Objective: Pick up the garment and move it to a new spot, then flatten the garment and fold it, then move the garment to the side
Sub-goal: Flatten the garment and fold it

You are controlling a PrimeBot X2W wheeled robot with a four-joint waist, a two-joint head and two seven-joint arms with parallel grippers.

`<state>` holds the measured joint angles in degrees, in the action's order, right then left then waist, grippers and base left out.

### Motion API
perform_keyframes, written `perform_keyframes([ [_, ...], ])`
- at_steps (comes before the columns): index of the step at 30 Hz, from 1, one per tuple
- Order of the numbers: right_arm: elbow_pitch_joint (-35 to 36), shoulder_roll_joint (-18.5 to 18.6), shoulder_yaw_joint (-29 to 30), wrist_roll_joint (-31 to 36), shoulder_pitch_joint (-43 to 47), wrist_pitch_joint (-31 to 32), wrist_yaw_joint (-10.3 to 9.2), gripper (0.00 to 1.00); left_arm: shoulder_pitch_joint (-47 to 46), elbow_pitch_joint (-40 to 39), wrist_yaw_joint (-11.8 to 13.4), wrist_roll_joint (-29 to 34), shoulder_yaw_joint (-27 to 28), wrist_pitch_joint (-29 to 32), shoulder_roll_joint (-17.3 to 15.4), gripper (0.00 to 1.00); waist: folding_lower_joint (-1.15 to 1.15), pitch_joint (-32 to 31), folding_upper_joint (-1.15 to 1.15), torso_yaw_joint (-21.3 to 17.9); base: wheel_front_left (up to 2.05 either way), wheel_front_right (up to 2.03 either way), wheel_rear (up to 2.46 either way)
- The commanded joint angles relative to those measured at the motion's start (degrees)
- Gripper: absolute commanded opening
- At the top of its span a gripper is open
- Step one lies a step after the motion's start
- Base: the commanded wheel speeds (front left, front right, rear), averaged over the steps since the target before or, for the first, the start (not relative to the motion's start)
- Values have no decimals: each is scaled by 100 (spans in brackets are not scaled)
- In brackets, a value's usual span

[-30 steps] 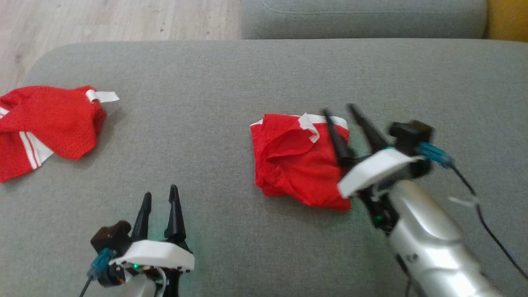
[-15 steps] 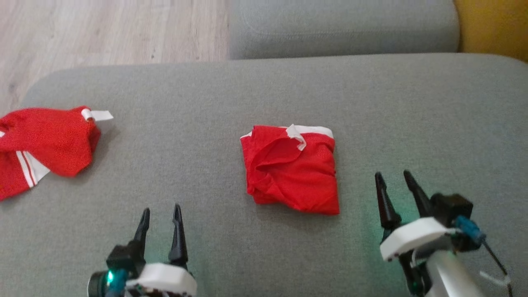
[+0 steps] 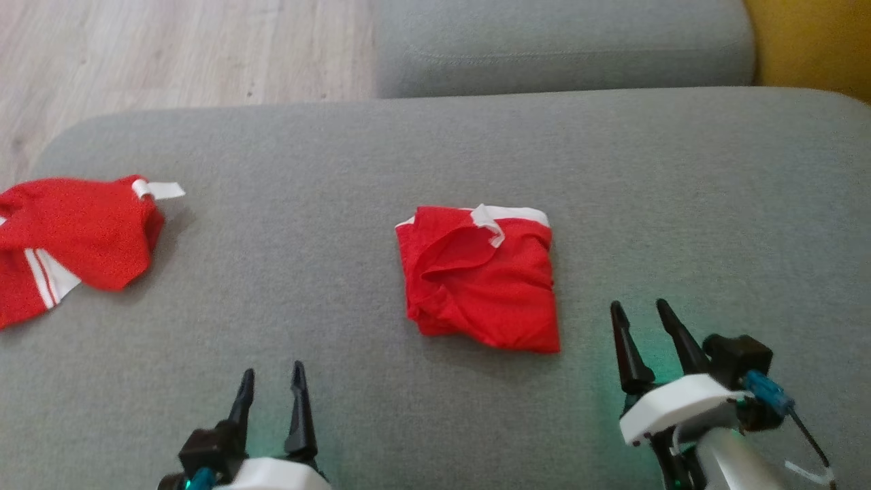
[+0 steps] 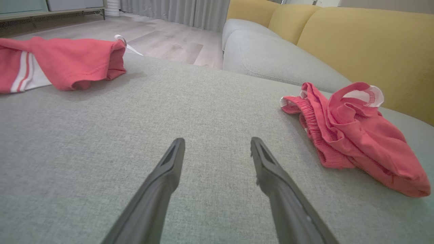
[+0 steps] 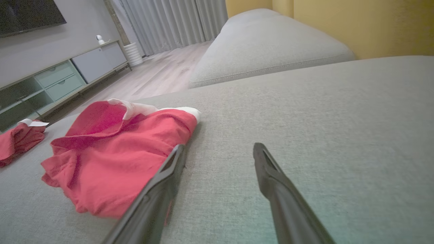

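Note:
The garment [image 3: 480,279] is a red piece with white trim, folded into a rough square in the middle of the grey sofa cushion [image 3: 306,272]. It lies free, touched by neither gripper. My right gripper [image 3: 638,306] stands open near the cushion's front, just right of and nearer than the garment's lower right corner. In the right wrist view the garment [image 5: 118,149] lies left of the open right gripper [image 5: 219,146]. My left gripper [image 3: 273,371] is open at the lower left. In the left wrist view it [image 4: 217,140] hovers over bare cushion, the garment [image 4: 356,135] off to its right.
A second red garment with white stripes [image 3: 68,238] lies crumpled at the cushion's left edge, also seen as the striped garment [image 4: 64,62]. Another grey cushion [image 3: 565,47] lies beyond, with a yellow sofa back [image 3: 810,41] at the far right and wood floor [image 3: 170,54] at the far left.
My right gripper has drawn back from the garment's right edge to the lower right, empty. The left gripper has pulled slightly lower. The camera tilted, shifting the whole picture.

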<state>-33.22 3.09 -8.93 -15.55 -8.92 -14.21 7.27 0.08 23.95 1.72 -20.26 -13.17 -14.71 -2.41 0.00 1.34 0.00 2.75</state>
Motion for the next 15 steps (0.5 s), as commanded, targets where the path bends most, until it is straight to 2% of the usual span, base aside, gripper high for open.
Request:
perform_keyframes([
  [1, 193, -21, -190, -5, -319, -78, 22, 100, -312, -150, -24, -14, 102, -29, -47, 100, 0, 87, 0, 92, 0, 0, 0],
  [2, 184, -21, -233, -6, -380, -78, 22, 98, -352, -148, -34, -30, 67, -29, -47, 100, 0, 127, 0, 139, 0, 0, 0],
  [3, 170, -21, -266, -9, -454, -78, 22, 68, -395, -147, -45, -45, 23, -29, -47, 100, 0, 171, 0, 194, 0, 0, 0],
  [4, 139, -21, -321, -26, -536, -78, 22, 27, -439, -148, -57, -62, -27, -29, -47, 100, 0, 214, 0, 253, 0, 0, 0],
  [5, 86, -21, -376, -42, -629, -78, 22, 0, -474, -149, -68, -78, -77, -29, -47, 100, 0, 255, 0, 312, 0, 0, 0],
  [15, -1131, -21, -817, -45, -1818, -79, 22, 0, -741, -52, -149, -247, -420, -29, -47, 100, 0, 716, 0, 910, 0, 0, 0],
])
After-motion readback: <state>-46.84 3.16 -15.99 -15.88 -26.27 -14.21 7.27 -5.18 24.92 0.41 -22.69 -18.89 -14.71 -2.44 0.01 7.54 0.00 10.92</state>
